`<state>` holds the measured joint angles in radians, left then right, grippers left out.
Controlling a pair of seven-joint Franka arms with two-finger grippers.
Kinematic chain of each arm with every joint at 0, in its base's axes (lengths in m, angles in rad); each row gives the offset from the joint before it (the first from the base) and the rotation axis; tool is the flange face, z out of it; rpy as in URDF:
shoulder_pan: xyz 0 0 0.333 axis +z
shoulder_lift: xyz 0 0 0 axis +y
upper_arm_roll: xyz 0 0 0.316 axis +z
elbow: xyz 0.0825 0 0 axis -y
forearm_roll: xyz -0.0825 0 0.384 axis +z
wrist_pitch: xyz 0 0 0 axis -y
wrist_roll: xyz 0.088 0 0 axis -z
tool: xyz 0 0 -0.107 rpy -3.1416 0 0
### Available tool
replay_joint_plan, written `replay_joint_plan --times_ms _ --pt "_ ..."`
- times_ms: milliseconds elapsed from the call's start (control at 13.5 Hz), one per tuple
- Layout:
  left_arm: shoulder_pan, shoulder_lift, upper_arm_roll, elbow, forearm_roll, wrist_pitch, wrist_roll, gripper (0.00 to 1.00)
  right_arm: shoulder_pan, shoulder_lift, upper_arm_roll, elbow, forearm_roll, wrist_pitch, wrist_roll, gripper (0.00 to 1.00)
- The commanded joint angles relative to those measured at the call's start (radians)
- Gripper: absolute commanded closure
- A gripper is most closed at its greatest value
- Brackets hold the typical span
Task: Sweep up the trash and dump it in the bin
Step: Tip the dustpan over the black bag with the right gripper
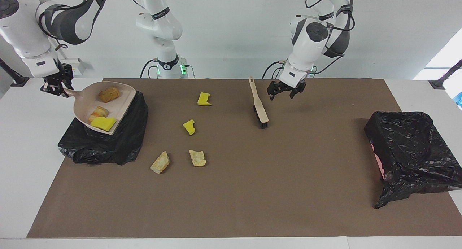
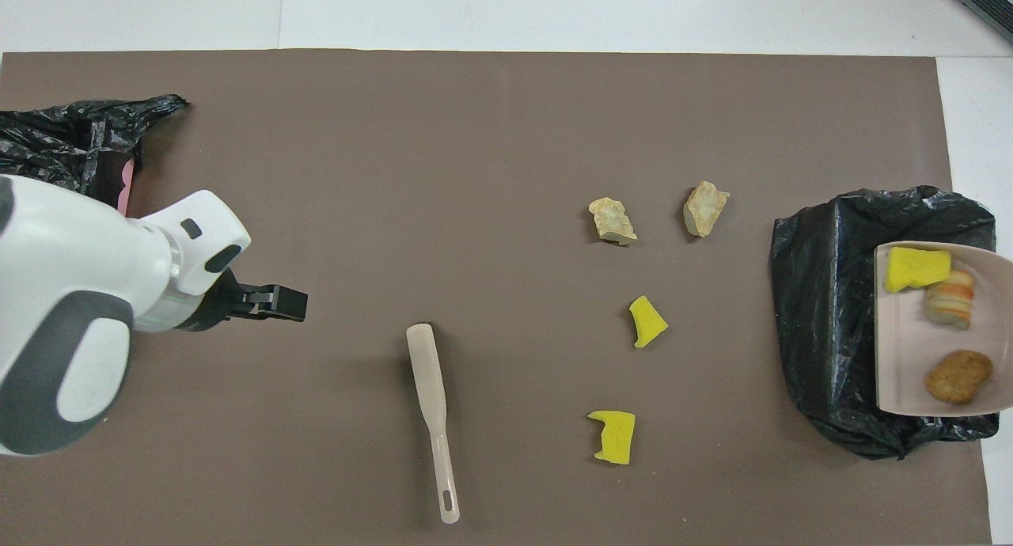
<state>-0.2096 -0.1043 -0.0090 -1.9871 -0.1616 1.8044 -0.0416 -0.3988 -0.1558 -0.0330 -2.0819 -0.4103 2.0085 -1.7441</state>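
- Right pincer (image 1: 57, 87): fingers closed on the handle of the beige dustpan (image 1: 119, 108), a smooth scoop held tilted over a bin at the desk edge by the right arm's end. It lies out of frame in the overhead view.
- Dustpan load, three pieces of trash: one round brown crumbed lump (image 1: 109, 94) nearest the handle, one orange-striped lump (image 1: 98, 113) in the middle, one bright yellow sponge chunk (image 1: 103, 123) at the pan's lip.
- Bins, two, each lined with crinkled glossy black plastic: the one under the dustpan (image 1: 108, 144), and a second (image 1: 411, 148) at the edge by the left arm's end, with a pink wall showing beneath its liner.
- Left pincer (image 1: 286, 92): fingers parted, holding nothing, hanging above the brown mat (image 1: 252, 191) well apart from the brush, toward the left arm's end of the desk.
- Brush (image 1: 259, 105), one: flat beige handle with a hang-hole, dark bristles at the end farther from the robots, lying on the mat.
- Loose trash on the mat, four pieces, between brush and dustpan bin and well apart from both pincers: a notched yellow sponge chunk (image 1: 204, 99) nearest the robots; a smaller yellow sponge chunk (image 1: 189, 127) farther out; two pale tan, rough-edged lumps (image 1: 160, 162) (image 1: 197, 158) farthest out, side by side.
- Total trash counted: seven.
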Motion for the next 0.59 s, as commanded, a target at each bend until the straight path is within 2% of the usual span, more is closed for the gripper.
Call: replay_joint_plan --times_ms 0,297,519 --pt "0.093 0.072 -0.013 0.18 0.016 -0.167 0.127 0.0 0.032 -0.062 0.012 -0.073 -0.134 0.02 0.101 1.0" --pt "0.134 0.075 -0.013 0.319 0.057 -0.31 0.12 0.0 0.129 -0.077 0.015 -0.09 -0.309 -0.04 0.297 1.0" --pt "0.151 0.068 -0.009 0.312 0.062 -0.304 0.126 0.0 0.227 -0.09 0.016 -0.09 -0.438 -0.144 0.409 1.0"
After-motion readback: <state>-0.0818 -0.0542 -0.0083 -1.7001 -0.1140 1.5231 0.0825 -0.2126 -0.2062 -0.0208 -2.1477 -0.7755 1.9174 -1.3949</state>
